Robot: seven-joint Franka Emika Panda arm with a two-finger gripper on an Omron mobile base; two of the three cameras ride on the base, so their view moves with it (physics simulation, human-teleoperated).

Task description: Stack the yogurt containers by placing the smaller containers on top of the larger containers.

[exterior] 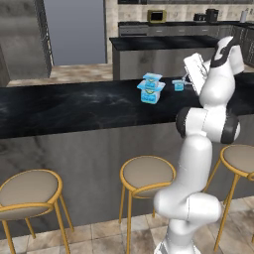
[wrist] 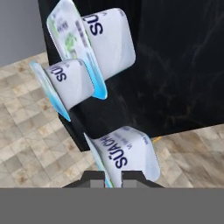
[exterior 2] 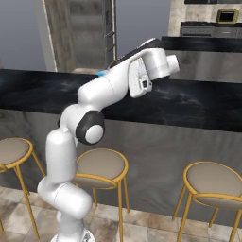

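Three yogurt cups on the dark counter (exterior: 74, 106), all in the upper right of centre in the left base view. Medium cup (exterior: 152, 78) already sits on top of the biggest cup (exterior: 150, 93); together they make a short two-tier stack. So one placement reads as done.

Tiny cup (exterior: 178, 85) stands apart, just right of the stack in that view, close beside the arm's wrist. In the hand view the tiny cup fills the lower centre (wrist: 129, 155), its rim edge running down between the two dark finger tips of the gripper (wrist: 113, 178). Jaws look clenched on that rim, close together, with the thin lip pinched between them. Whether the cup is lifted off the counter I cannot tell.

Same view, upper left: the stacked pair, biggest cup (wrist: 109, 41) with its greenish label mark, medium cup (wrist: 70, 83) against it. Picture is rolled by the hand, so up and down there are not the room's.

Right base view: the arm crosses in front of the cups; a sliver of blue (exterior 2: 101, 73) shows behind the forearm.

Judgement: roughly halfway or a little past. Left to do: carry the tiny cup across and set it on the medium cup's lid, then let go. The small top landing leaves little room for error.
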